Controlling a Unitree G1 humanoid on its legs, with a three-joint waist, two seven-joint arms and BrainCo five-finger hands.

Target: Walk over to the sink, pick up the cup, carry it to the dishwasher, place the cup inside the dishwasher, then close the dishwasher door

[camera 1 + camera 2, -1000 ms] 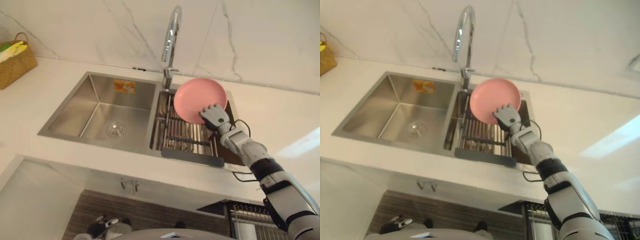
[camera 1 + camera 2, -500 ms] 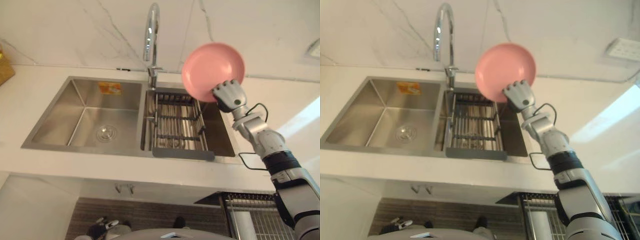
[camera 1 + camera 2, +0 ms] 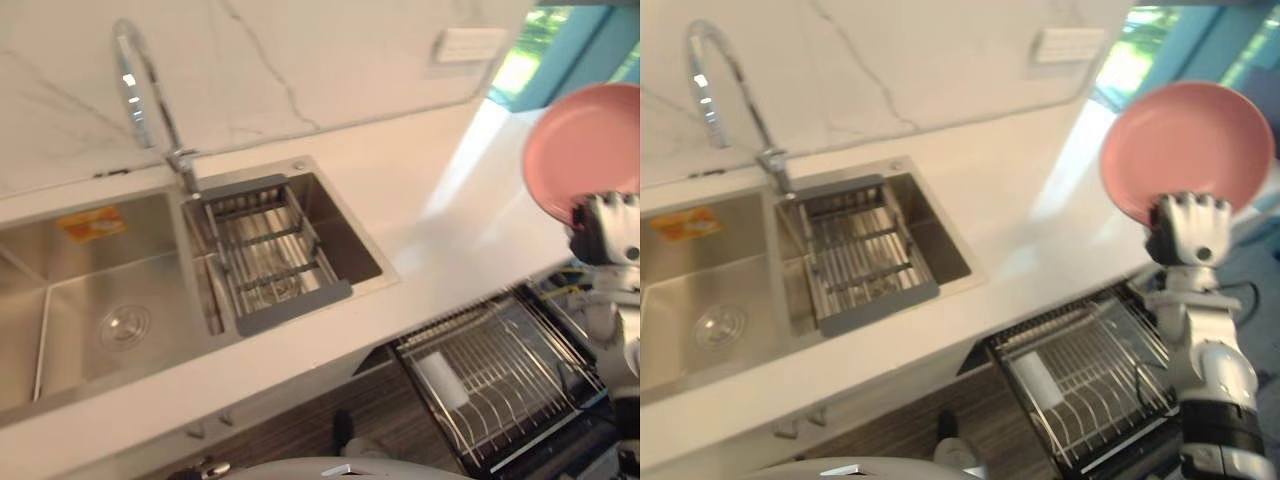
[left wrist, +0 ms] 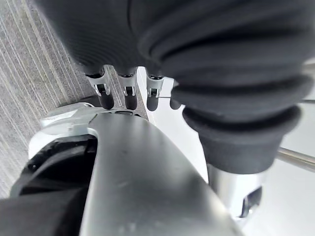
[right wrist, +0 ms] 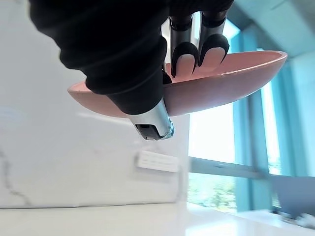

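Partly hidden behind right hand point(image 3: 1188, 228): lower rim of plate point(image 3: 1185, 140), pinched between fingers and thumb. Upright on edge, hollow toward camera. Left hand point(image 4: 105, 96) slack.

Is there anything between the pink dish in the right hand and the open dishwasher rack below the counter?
Nothing visible blocks it. The right hand holds the pink dish higher than the pulled-out dishwasher rack, which is open on top. One white object lies in the rack; the rest looks free.

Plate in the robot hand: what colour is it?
Plain pink. The plate shows best in the right eye view, held by the right robot hand.
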